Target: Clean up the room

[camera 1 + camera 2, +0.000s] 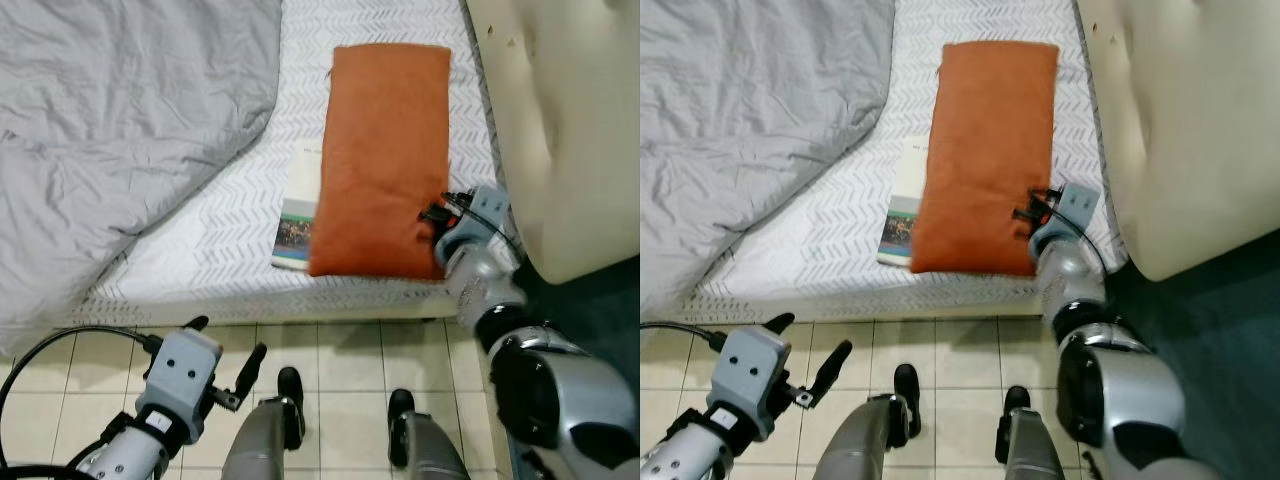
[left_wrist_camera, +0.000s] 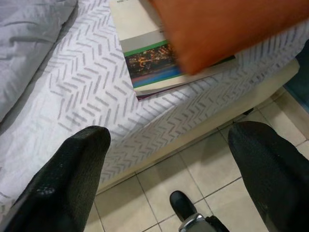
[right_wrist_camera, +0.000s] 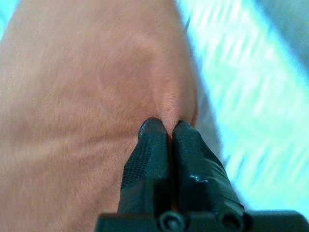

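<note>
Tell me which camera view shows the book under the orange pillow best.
The left wrist view: the book is close, its cover photo and page edges clear, one end under the orange pillow. Both eye views show a small strip of it beside the pillow. The right wrist view has the right tool pinching pillow fabric.

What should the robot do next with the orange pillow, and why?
Probably lift the orange pillow a little. The right gripper is pinched shut on its edge, and the pillow lies over part of a book on the bed.
</note>
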You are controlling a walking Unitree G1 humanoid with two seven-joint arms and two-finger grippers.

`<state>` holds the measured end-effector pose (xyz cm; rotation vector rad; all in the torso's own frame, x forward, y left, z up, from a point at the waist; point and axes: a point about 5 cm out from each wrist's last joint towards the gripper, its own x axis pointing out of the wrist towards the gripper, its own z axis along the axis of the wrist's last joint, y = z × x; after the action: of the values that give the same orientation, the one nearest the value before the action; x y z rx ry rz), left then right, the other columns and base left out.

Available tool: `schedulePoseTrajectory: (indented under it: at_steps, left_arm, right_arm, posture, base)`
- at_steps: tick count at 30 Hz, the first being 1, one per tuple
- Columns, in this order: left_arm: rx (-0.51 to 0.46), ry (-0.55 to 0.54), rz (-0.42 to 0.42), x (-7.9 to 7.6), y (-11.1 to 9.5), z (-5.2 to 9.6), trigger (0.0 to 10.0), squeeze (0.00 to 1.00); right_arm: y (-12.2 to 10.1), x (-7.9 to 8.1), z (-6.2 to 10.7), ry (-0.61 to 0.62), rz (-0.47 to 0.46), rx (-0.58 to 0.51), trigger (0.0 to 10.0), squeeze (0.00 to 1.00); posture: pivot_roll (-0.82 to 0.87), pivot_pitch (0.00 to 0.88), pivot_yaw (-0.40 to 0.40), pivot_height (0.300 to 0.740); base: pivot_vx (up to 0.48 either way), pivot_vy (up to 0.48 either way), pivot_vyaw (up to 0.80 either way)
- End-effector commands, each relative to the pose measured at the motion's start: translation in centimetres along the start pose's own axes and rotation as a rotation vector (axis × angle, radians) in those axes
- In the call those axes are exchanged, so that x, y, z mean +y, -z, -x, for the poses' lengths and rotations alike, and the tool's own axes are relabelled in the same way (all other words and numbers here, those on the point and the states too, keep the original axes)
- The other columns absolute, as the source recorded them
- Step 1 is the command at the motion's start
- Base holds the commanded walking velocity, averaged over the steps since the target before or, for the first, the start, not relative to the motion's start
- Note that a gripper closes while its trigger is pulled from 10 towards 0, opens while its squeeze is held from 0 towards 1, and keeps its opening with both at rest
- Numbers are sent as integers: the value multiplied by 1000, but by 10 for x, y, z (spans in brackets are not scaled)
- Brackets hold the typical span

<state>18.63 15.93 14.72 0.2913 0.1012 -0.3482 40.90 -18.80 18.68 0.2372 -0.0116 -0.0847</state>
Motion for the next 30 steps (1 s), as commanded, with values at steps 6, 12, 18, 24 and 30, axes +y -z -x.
schedulePoseTrajectory:
  at_steps: [6, 12, 18, 24, 30]
  left_arm:
    - [19, -7, -12, 0, 9, -7, 10000, 0]
    - [17, -14, -17, 2, 10, -8, 10000, 0]
    - [16, -14, -28, 4, 12, -9, 10000, 0]
    - [16, -11, -34, 5, 13, -9, 10000, 0]
    - [11, -10, -34, 4, 13, -12, 10000, 0]
  right_arm:
    - [-37, -29, -4, 154, 199, -92, 0, 0]
    - [-37, -46, -1, 235, 207, -78, 0, 0]
    - [-33, -89, 13, 472, 295, -78, 0, 0]
    - [-37, -114, 23, 589, 307, -90, 0, 0]
    - [-32, -123, 28, 626, 300, -72, 0, 0]
  posture:
    - [113, 520, 52, 740]
    - [109, 518, 52, 740]
    - [112, 522, 60, 740]
    - [109, 521, 61, 740]
    - [99, 518, 54, 740]
  base:
    - [0, 0, 0]
    - [0, 0, 0]
    - [0, 0, 0]
    - [0, 0, 0]
    - [0, 0, 0]
